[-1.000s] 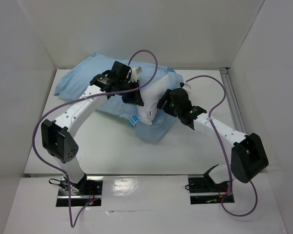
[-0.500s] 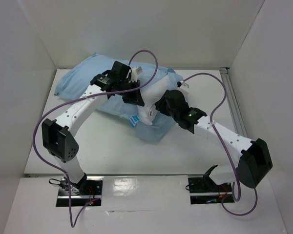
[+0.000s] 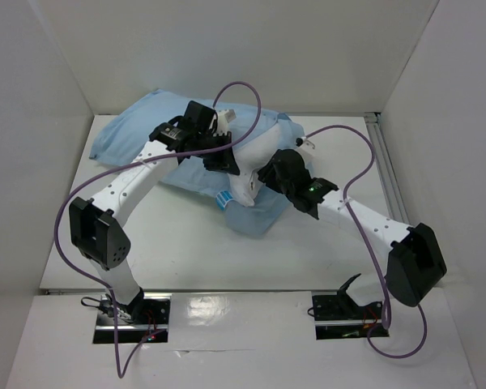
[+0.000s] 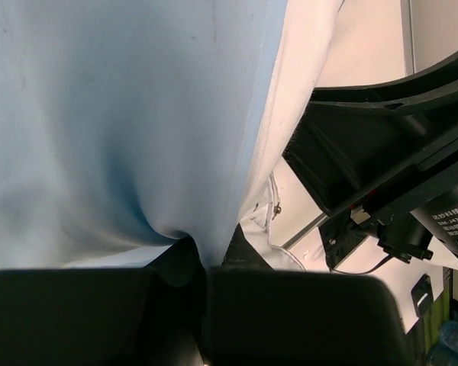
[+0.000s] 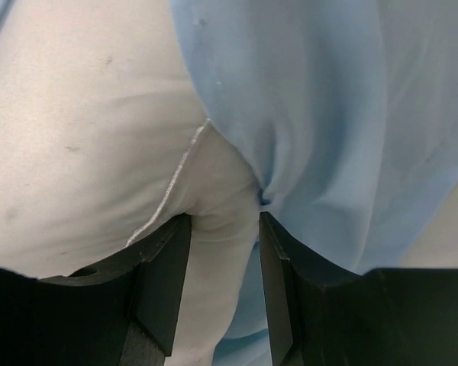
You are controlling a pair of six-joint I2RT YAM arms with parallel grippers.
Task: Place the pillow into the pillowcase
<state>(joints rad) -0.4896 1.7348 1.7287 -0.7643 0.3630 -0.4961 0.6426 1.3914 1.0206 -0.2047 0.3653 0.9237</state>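
Pinching pillowcase [image 4: 122,114], left tool [image 4: 202,263]; open at pillow [image 5: 84,137], right tool [image 5: 223,229]; purple cable [image 3: 260,105] arched above.

You've got 1 pillow [image 3: 255,162] & 1 pillowcase [image 3: 134,130] on 1 counter [image 3: 186,243]. Robot-wise you see 2 hands: 1 left hand [image 4: 204,263], 1 right hand [image 5: 224,229]. Also 2 purple cables [image 3: 243,84], 1 each side.
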